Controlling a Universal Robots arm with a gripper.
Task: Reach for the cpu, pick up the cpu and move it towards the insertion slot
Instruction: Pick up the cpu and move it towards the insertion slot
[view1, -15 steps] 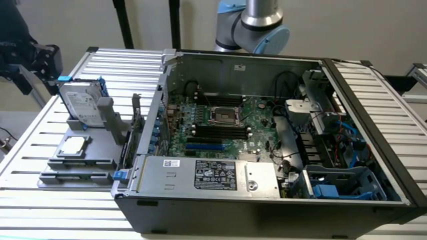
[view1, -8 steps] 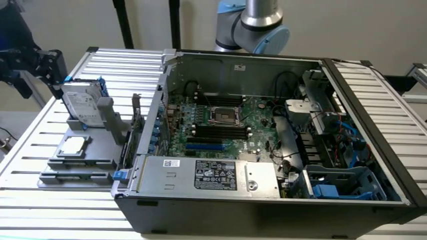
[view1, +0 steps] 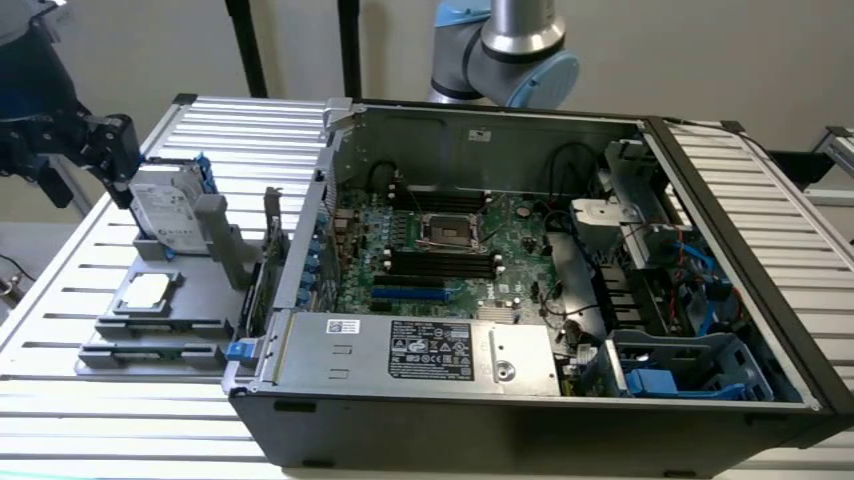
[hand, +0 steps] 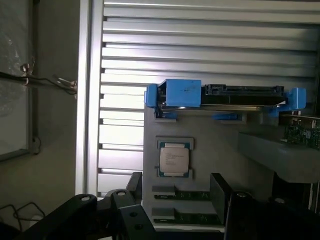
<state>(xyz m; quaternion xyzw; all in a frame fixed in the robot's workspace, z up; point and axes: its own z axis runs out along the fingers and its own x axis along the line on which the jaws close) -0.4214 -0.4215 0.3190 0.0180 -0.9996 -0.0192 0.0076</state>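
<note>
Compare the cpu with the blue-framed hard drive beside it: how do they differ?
The cpu lies flat in its recess; the hard drive stands on edge. The cpu is a small square; the hard drive is much larger and oblong. The cpu's top is bare silver; the hard drive sits in a blue frame. Both rest on the grey fixture outside the computer case.

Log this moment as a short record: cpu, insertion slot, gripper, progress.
cpu: lying flat in the grey holder on the slatted table, at the exterior view's left of the computer case
insertion slot: on the green motherboard inside the open computer case
gripper: open, holding nothing, not touching the cpu
progress: cpu not yet picked up
</note>
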